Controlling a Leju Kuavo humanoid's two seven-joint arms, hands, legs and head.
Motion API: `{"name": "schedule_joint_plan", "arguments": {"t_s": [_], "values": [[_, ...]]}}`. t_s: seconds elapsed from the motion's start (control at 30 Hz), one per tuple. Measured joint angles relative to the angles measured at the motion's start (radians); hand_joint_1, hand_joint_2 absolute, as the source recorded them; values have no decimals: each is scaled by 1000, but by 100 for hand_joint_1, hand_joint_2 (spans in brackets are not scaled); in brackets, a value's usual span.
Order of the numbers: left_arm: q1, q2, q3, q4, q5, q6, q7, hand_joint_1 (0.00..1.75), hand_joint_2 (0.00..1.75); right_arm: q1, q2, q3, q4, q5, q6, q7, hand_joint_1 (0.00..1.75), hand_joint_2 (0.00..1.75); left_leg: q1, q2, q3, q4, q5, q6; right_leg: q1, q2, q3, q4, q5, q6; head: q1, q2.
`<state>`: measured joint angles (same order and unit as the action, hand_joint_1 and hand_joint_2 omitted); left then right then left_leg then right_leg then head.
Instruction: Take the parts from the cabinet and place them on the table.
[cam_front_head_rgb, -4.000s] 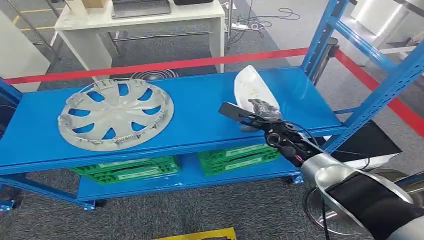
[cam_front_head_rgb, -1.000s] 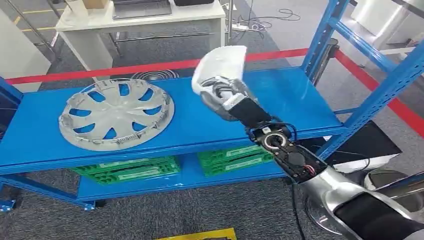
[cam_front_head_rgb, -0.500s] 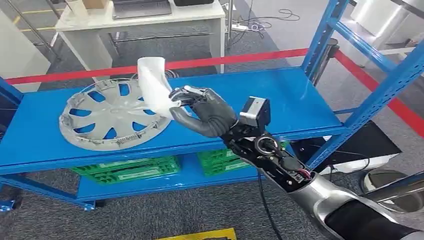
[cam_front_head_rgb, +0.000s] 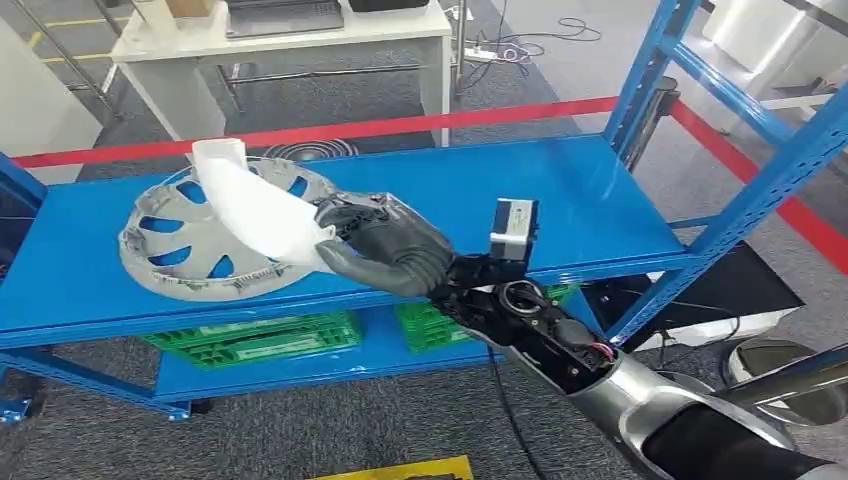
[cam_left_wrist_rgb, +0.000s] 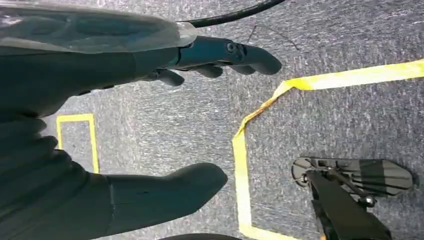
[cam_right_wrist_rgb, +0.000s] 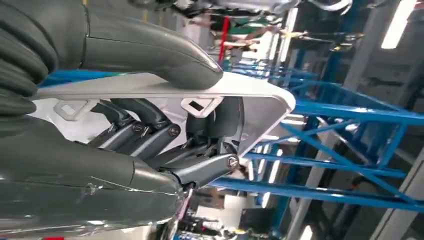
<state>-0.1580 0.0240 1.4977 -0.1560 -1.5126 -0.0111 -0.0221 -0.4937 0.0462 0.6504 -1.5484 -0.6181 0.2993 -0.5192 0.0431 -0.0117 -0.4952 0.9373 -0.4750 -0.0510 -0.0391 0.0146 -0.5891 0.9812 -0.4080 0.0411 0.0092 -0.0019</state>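
Observation:
My right hand (cam_front_head_rgb: 385, 243) grips a white curved plastic part (cam_front_head_rgb: 250, 208) and holds it in the air over the right side of the silver wheel cover (cam_front_head_rgb: 165, 250), which lies on the blue cabinet shelf (cam_front_head_rgb: 560, 190). In the right wrist view the thumb (cam_right_wrist_rgb: 150, 50) presses on the white part (cam_right_wrist_rgb: 250, 92) and the dark fingers curl under it. My left hand (cam_left_wrist_rgb: 100, 125) hangs over the grey floor with its fingers apart and nothing in it.
Green crates (cam_front_head_rgb: 260, 338) sit on the lower shelf. A blue upright post (cam_front_head_rgb: 760, 170) stands at the right, a red barrier tape (cam_front_head_rgb: 330, 128) runs behind the cabinet, and a white table (cam_front_head_rgb: 280, 40) stands beyond it. Yellow floor tape (cam_left_wrist_rgb: 240, 150) marks the floor.
My right hand took the white part off the right of the shelf, lifted it, and swung it left; it now hangs over the wheel cover.

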Motion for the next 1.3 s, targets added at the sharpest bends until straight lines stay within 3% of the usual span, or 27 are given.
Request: {"name": "schedule_joint_plan", "arguments": {"t_s": [0.3,0.5,0.6,1.03,1.3], "values": [[-1,0,8,0,-8,1,0,0,175,40,12,29,-4,-201,237,-50,175,175,0,0,0,0,0,0,0,0,0,-1,0,0,0,0],[-2,-1,23,0,-8,9,1,0,175,73,39,37,27,-291,328,-78,175,175,0,0,0,0,0,0,0,0,0,-1,0,0,0,0],[-2,-1,25,0,-8,11,2,0,175,78,45,49,56,-285,318,-78,175,175,0,0,0,0,0,0,0,0,0,-1,0,0,0,0],[-2,-5,27,0,-13,13,5,0,175,110,47,73,112,-79,149,-60,175,175,0,0,1,0,0,0,0,0,0,-1,0,0,0,0],[-2,-4,27,0,-15,13,4,0,175,128,47,74,113,-50,137,-59,175,175,-2,0,-3,8,-4,7,-6,0,0,-3,2,4,0,0]]}}
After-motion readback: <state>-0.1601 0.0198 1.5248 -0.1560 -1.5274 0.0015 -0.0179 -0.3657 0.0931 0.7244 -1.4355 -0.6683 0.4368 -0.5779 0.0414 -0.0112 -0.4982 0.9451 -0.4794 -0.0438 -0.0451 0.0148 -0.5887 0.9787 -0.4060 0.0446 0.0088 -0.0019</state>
